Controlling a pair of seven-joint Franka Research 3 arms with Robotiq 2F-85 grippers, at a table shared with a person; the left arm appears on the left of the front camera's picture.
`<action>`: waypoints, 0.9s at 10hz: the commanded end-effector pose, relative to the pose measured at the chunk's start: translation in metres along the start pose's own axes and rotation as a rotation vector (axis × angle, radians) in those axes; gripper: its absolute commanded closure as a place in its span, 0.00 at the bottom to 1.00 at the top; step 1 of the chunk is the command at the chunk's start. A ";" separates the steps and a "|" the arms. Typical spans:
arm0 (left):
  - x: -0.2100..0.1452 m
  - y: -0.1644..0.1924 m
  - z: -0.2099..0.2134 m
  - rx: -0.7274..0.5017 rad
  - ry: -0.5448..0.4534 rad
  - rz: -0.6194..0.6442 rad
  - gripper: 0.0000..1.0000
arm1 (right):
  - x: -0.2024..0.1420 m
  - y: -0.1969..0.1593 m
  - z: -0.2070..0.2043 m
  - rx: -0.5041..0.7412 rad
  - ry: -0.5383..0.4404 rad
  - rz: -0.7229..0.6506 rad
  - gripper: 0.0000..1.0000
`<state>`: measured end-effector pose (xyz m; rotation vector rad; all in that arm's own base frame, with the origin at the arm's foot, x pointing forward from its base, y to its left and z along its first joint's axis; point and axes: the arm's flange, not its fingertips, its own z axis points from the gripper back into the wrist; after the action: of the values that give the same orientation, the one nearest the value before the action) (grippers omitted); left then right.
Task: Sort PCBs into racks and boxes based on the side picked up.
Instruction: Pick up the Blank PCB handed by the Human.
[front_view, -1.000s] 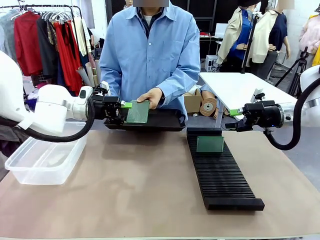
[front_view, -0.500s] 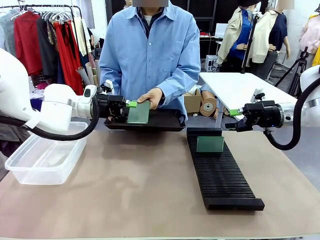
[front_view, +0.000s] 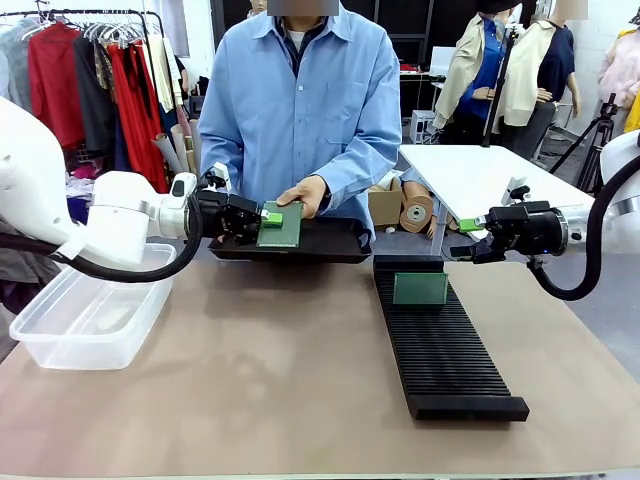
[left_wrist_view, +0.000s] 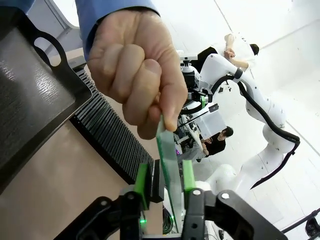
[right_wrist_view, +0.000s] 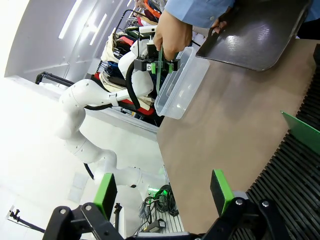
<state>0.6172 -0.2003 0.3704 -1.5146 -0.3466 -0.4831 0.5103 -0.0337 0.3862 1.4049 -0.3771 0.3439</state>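
PCB handover at left gripper, grip not yet confirmed.

PCB (left_wrist_view: 167, 165) held edge-on in the person's hand (left_wrist_view: 135, 65), lower edge between the left gripper's (left_wrist_view: 166, 182) green pads (left_wrist_view: 142, 177); pads flank it closely, contact cannot be told. Risk: hand lets go before the pads clamp, and the board drops toward the black tray (front_view: 330, 243) at the bench's far edge. Clear box (front_view: 90, 318) near left edge, rack (front_view: 440, 345) right of centre with one PCB slotted (front_view: 420, 288). Right gripper (right_wrist_view: 162, 192) spread wide, empty.
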 end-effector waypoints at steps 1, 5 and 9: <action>0.007 -0.002 -0.002 -0.011 -0.022 0.015 1.00 | 0.004 0.000 -0.001 0.002 -0.011 0.024 0.00; 0.007 -0.003 -0.002 -0.020 -0.021 0.017 1.00 | 0.004 0.000 -0.001 0.002 -0.011 0.024 0.00; 0.000 0.000 0.000 -0.001 0.000 0.003 1.00 | 0.004 0.000 -0.001 0.002 -0.011 0.024 0.00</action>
<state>0.6171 -0.2000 0.3696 -1.5145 -0.3433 -0.4788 0.5103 -0.0337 0.3862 1.4049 -0.3771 0.3439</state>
